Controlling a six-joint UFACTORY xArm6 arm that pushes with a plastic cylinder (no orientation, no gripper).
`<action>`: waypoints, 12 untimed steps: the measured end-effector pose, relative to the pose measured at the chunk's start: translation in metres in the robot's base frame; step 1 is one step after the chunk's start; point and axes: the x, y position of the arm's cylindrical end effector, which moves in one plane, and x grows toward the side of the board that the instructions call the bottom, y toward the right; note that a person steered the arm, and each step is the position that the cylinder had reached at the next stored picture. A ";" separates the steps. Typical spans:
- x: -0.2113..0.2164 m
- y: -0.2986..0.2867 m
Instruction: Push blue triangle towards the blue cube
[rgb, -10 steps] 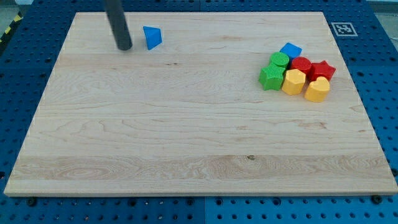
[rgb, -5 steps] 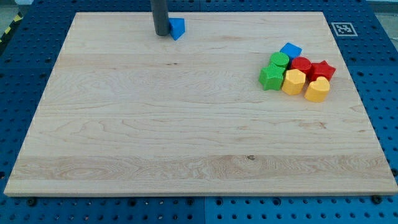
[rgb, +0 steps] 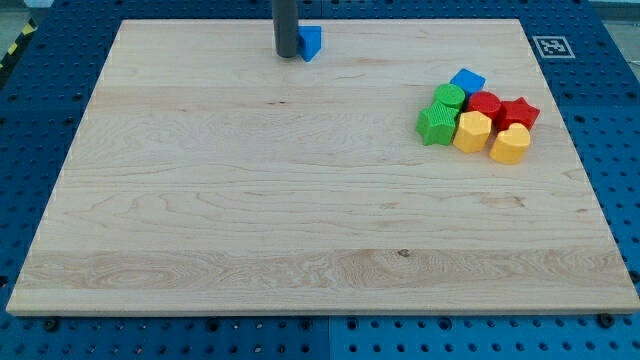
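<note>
Wooden board (rgb: 300, 200) lying flat on blue perforated table (rgb: 40, 120), filling most of view. Black-and-white square marker (rgb: 549, 46) sitting at board's corner, view's top right. Cluster of blocks resting toward view's right, pieces touching: two green blocks, one (rgb: 450, 96) above other (rgb: 435, 124); red block (rgb: 485, 104) beside red star (rgb: 518, 112); yellow block (rgb: 472, 131) lying next to second yellow block (rgb: 510, 145) along cluster's lower edge. Yellow-black striped tape (rgb: 15, 47) showing at view's top left.
</note>
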 end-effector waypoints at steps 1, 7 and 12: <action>-0.021 -0.013; 0.018 0.092; 0.002 0.076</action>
